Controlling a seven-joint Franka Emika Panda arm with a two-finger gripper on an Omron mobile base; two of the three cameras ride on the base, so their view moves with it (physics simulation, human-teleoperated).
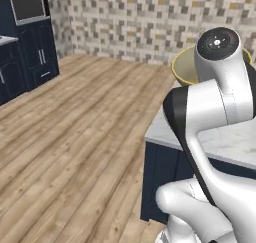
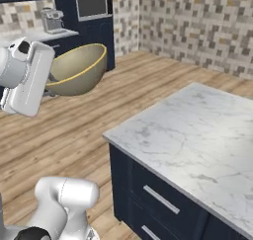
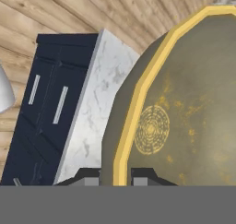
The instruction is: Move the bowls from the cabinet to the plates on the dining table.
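Observation:
One bowl [image 2: 76, 68], beige-tan with a speckled olive-yellow inside and a yellow rim, hangs tilted in the air over the wooden floor. My gripper [image 3: 120, 176] is shut on its rim, one fingertip on each side of the edge. In the left base view the bowl [image 1: 184, 67] peeks out behind my arm, above the far left corner of the dining table [image 1: 235, 142]. The white marble top of the dining table [image 2: 197, 130] lies to the right of the bowl, and the hand view shows its edge [image 3: 99, 103] over the navy base. The plates and the cabinet are out of view.
A navy tall unit with a built-in oven [image 2: 91, 4] stands at the far wall, with a coffee machine [image 2: 52, 19] on the counter beside it. Open wooden floor [image 1: 75, 137] stretches between that unit and the table. Drawers with silver handles [image 2: 160, 199] front the table's base.

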